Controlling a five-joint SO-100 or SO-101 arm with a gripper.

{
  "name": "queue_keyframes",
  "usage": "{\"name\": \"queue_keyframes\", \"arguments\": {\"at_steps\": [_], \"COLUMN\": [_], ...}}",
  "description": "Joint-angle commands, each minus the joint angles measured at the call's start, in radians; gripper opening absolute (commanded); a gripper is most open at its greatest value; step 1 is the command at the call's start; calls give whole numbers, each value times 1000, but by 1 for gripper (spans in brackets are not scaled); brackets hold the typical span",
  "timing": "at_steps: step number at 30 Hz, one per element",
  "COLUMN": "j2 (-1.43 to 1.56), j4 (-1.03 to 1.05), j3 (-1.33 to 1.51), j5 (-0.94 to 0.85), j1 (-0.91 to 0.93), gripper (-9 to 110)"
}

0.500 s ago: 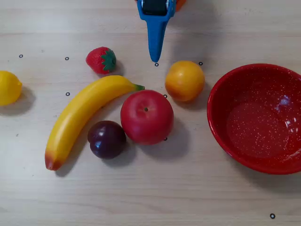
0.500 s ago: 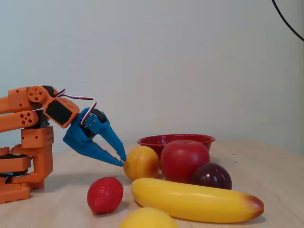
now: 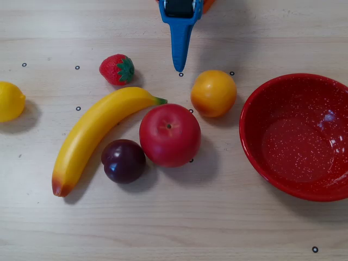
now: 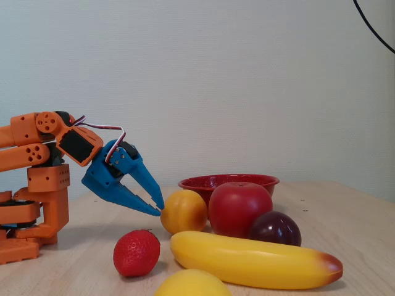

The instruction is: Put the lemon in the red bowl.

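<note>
The lemon [image 3: 10, 101] lies at the far left edge of the table in the overhead view, well apart from the other fruit. In the fixed view its top [image 4: 191, 284] shows at the bottom edge. The red bowl [image 3: 253, 130] stands empty at the right; in the fixed view its rim [image 4: 203, 182] shows behind the apple. My blue gripper [image 3: 180, 67] comes in from the top centre, empty, with its jaws together. Its tip hangs just above the table beside the orange-yellow fruit [image 4: 183, 211], far from the lemon. In the fixed view the gripper [image 4: 158, 209] points down and to the right.
A strawberry [image 3: 117, 69], a banana [image 3: 92, 138], a dark plum [image 3: 124, 160], a red apple [image 3: 169, 135] and an orange-yellow fruit [image 3: 213, 93] lie in the middle, between lemon and bowl. The orange arm base [image 4: 34, 185] stands at the left of the fixed view.
</note>
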Motion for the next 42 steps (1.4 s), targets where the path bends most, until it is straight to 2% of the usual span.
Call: {"name": "queue_keyframes", "arguments": {"at_steps": [1,7,15,24,37,42], "j2": [5,-58,-215,-445,-942,-1121], "j4": [3,-64,-12,198,569,638], "j3": [14,3,-216,-583,-1224,-1405], "j5": [20,37,29,38,158,212], "j1": [35,32,37,-5,-149,-230], "gripper": [0,0,0,0,0,0]}}
